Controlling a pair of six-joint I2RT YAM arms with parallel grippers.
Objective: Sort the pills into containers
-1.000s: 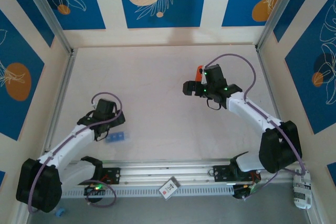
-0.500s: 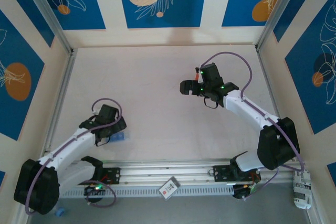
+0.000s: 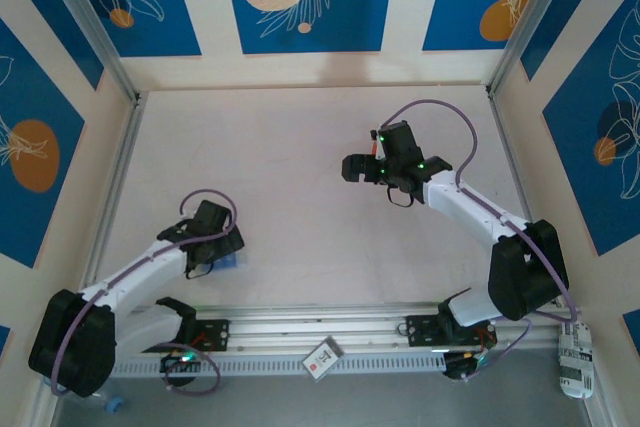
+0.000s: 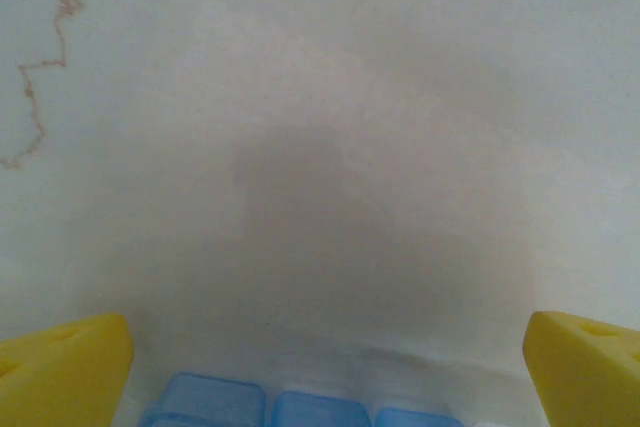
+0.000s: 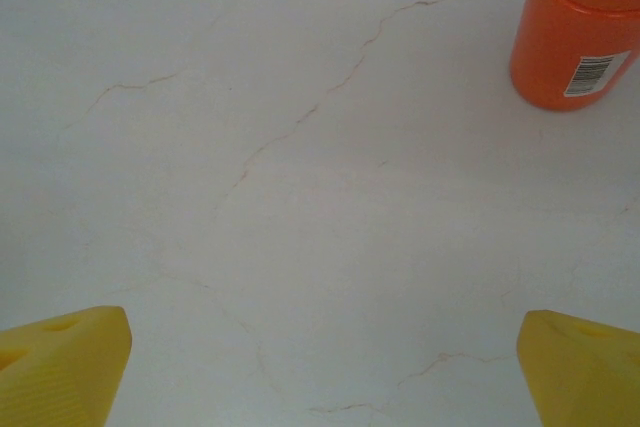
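Observation:
The containers [image 4: 300, 409] are a translucent blue box with a row of compartments, lying at the bottom edge of the left wrist view between my yellow fingertips [image 4: 62, 371]. From above, a corner of the containers [image 3: 231, 263] shows beside my left gripper [image 3: 218, 252], which hangs open right over it. My right gripper [image 3: 378, 175] is open above bare table; its wrist view has the gripper [image 5: 322, 362] with nothing between its fingers. An orange bottle [image 5: 578, 32] stands ahead to its right, and a sliver of the bottle [image 3: 373, 151] shows from above. The pills are out of view.
White walls with blue panels close in the table on three sides, with metal rails [image 3: 116, 187] along the edges. The middle of the marbled tabletop [image 3: 290, 177] lies between the two arms. A small white card [image 3: 322, 358] sits on the front rail.
My left gripper has moved nearer and to the right, coming over the blue box and covering most of it. My right gripper has shifted slightly left, hiding more of the orange bottle.

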